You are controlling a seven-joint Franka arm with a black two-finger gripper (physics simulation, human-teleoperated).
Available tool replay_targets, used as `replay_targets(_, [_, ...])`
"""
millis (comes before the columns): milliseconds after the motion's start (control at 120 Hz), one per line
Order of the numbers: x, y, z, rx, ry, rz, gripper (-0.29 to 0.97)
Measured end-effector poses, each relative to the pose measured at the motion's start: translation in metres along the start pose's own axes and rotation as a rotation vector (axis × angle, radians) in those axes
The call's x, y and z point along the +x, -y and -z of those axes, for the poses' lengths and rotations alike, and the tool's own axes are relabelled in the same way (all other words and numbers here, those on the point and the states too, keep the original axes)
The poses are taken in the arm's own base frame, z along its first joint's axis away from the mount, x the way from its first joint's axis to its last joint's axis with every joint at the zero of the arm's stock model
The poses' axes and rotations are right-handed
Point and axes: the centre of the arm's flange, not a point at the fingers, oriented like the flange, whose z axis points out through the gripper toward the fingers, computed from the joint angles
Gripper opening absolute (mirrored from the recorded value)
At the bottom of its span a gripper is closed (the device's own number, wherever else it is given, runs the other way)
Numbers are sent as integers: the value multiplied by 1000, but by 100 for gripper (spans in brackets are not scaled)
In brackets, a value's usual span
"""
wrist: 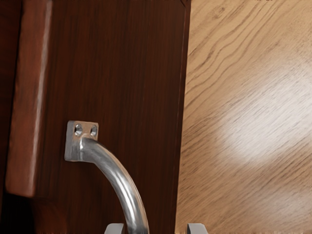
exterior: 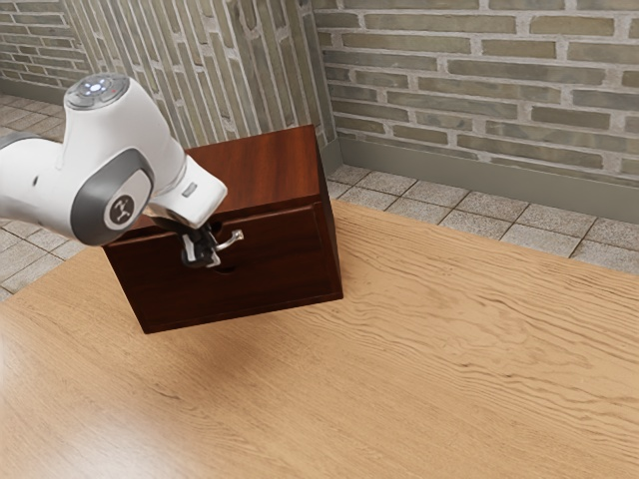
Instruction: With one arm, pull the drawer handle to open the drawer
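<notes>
The dark wooden drawer box (exterior: 262, 185) stands on the bench (exterior: 449, 359), near its far edge at the exterior view's left. The gripper (exterior: 203, 253) is at the metal handle (exterior: 231, 239) on the drawer front (exterior: 280, 261). In the wrist view the curved handle (wrist: 113, 171) passes between the fingertips (wrist: 114, 228), which stand apart (a gap remains on one side). How far the drawer is out, I cannot tell.

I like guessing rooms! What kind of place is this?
Probably a simulated room or courtyard: grey brick walls, a stone-tiled floor, and a wooden table holding a dark drawer cabinet.
</notes>
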Motion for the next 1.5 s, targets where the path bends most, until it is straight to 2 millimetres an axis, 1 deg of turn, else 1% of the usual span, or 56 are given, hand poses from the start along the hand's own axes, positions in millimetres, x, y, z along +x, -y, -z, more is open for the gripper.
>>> replay_targets(167, [0,-9,-2,-10,5,-5,9])
replay_targets(275, [-1,-19,1,-14,5,-11,8])
replay_targets(475, [-2,-35,7,-15,7,-21,11])
replay_targets(533, [-6,-39,8,-16,9,-15,7])
replay_targets(667, [-9,-52,14,-15,9,-20,5])
replay_targets(825, [0,-65,19,-14,2,-38,4])
replay_targets(925, [-1,-71,20,-15,2,-39,8])
replay_targets(1000, [-2,-77,22,-15,3,-42,6])
replay_targets(1175, [-5,-85,26,-14,3,-45,4])
replay_targets(1500, [-12,-94,33,-7,6,-42,3])
